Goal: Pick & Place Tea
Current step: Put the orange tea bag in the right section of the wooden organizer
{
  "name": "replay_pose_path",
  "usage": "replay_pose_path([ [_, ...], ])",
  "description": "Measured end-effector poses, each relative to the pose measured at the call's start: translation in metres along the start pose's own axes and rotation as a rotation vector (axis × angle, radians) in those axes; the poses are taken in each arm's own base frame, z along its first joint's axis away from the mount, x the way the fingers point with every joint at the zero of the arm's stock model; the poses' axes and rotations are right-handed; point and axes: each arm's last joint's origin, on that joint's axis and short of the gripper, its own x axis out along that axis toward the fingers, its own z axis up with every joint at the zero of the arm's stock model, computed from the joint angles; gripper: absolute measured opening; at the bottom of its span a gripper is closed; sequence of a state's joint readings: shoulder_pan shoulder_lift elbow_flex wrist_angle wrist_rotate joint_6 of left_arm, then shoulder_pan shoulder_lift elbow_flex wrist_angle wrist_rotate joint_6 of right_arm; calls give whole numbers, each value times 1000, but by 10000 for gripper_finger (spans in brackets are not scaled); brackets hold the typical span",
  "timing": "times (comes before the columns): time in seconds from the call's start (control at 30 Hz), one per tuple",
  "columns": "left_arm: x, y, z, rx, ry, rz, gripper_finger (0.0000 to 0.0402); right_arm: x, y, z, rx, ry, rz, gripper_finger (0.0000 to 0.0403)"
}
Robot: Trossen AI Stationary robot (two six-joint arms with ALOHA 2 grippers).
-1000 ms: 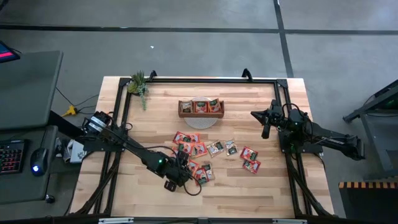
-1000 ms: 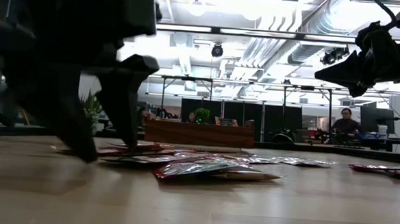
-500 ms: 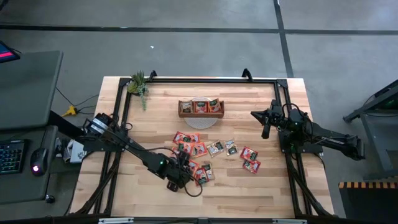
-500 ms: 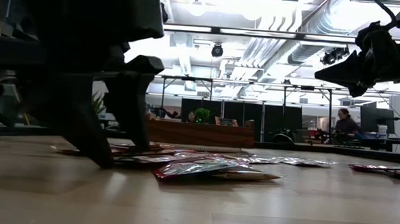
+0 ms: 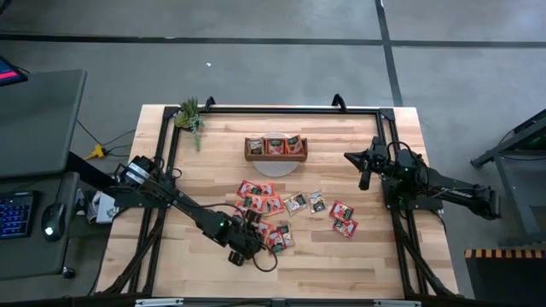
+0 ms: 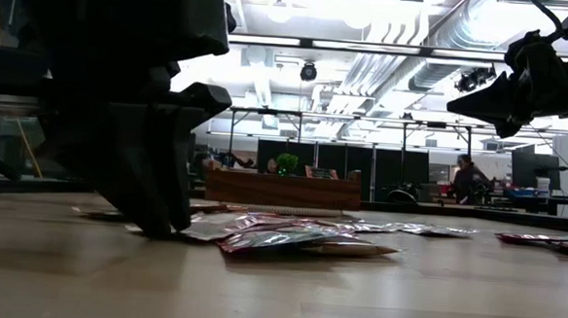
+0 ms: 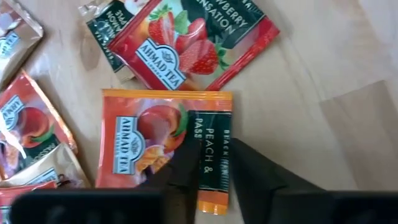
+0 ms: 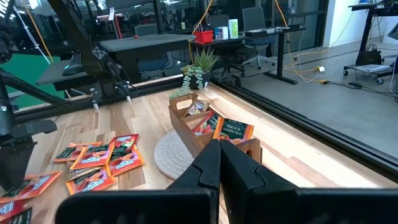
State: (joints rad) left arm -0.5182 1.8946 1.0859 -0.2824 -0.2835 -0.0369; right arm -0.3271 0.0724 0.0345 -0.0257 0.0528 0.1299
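Left hand [image 7: 211, 171] pinching orange tea sachet [image 7: 163, 140]

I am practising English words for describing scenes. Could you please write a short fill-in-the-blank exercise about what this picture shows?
1. The left gripper has its fingers on an orange sachet printed with the word ____ .
2. The red sachet next to it shows pictures of ____ .
3. The right gripper hangs ____ the table, touching nothing.
4. The wooden tray has ____ compartments.

Missing words: peach; strawberries; above; three
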Motion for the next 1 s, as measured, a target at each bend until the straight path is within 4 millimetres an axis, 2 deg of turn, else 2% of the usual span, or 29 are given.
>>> replay_pose_path([
  [0.13, 0, 0, 0, -24, 0, -13, 8, 0, 0, 0, 0, 0, 1, 0],
  [0.43, -1, 1, -1, -47, 12, 11, 1, 0, 0, 0, 0, 0, 0, 0],
  [0.57, -13, 6, -6, -29, 73, 52, 0, 0, 0, 0, 0, 0, 0, 0],
  [1.0, -62, 22, 17, -26, 54, 133, 0, 0, 0, 0, 0, 0, 0, 0],
])
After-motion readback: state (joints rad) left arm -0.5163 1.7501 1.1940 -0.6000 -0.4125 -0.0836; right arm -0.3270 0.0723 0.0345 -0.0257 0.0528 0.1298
